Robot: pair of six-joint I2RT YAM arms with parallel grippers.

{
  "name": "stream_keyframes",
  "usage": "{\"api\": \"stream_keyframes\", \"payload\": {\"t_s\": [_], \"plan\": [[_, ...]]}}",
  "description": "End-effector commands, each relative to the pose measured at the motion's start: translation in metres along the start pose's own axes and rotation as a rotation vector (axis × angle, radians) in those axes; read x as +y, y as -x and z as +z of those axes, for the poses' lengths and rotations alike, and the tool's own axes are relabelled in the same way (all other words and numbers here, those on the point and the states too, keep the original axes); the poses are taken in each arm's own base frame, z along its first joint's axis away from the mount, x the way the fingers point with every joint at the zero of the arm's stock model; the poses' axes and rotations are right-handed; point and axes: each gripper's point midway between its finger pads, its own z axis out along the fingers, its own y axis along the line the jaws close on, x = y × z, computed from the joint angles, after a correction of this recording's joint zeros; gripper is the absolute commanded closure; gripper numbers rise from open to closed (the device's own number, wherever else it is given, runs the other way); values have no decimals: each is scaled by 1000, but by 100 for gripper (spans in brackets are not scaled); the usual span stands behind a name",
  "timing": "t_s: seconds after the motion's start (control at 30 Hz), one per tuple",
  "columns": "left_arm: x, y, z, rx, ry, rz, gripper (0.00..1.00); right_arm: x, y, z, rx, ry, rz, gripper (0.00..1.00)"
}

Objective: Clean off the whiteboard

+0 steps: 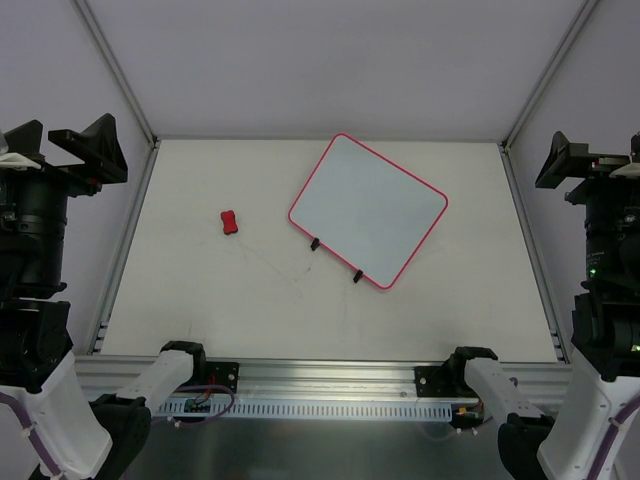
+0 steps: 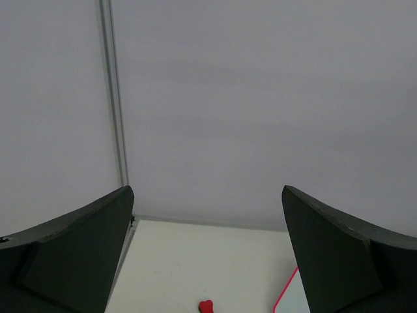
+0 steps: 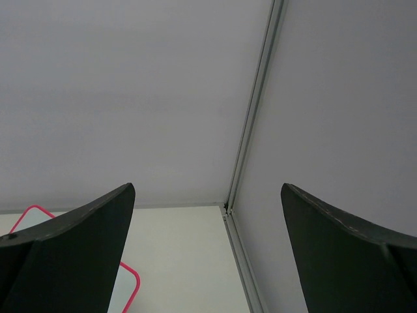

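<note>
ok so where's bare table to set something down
Bare: the wide near strip of table on the arms' side of the eraser and whiteboard, and the far left corner behind the eraser. Most crowded: mid-table, between those two.

Matte black jaws, glossy white arm shells (image 1: pixel 65 420), thin purple cables (image 1: pixel 12 404).

Whiteboard (image 1: pixel 368 210) blank, red-framed, lying flat, rotated.

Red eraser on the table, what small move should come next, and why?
Probably lower the left gripper toward the red eraser. Its jaws stand open and empty, and the eraser lies loose on the table, on that gripper's side and apart from the whiteboard.
</note>
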Motion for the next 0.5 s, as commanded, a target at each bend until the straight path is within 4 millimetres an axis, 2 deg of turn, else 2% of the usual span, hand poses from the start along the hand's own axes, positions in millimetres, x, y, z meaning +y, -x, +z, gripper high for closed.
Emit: {"api": "stream_keyframes", "payload": {"t_s": [0.0,0.2,0.47], "plan": [[7,8,-6,-18,28,24,1,-8,9,-3,-24,-34,-34,1],[7,10,-9,-24,26,20,1,-9,16,-8,-49,-33,-34,1],[11,6,-3,-10,53,29,1,-6,18,-4,-62,-19,-33,1]]}}
